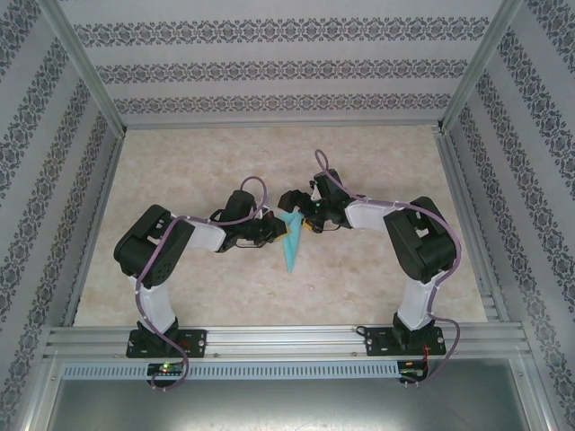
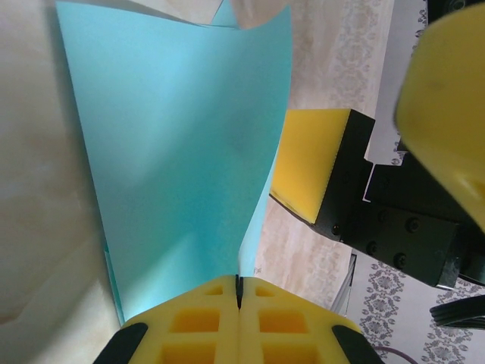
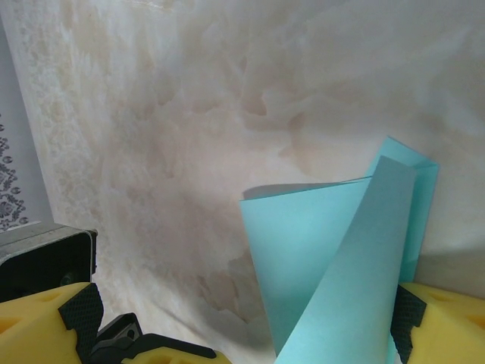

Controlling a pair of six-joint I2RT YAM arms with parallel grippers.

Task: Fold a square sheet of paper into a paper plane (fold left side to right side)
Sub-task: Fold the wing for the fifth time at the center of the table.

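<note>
Left end effector (image 2: 239, 292) pinches the seemingly half-folded paper plane (image 2: 182, 152).

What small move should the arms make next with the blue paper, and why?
Probably close the right claw on the paper. The left claw is shut on one edge, while the right claw stands open with the curling flap between its fingers. Pinching it would likely let both arms flatten the fold.
</note>
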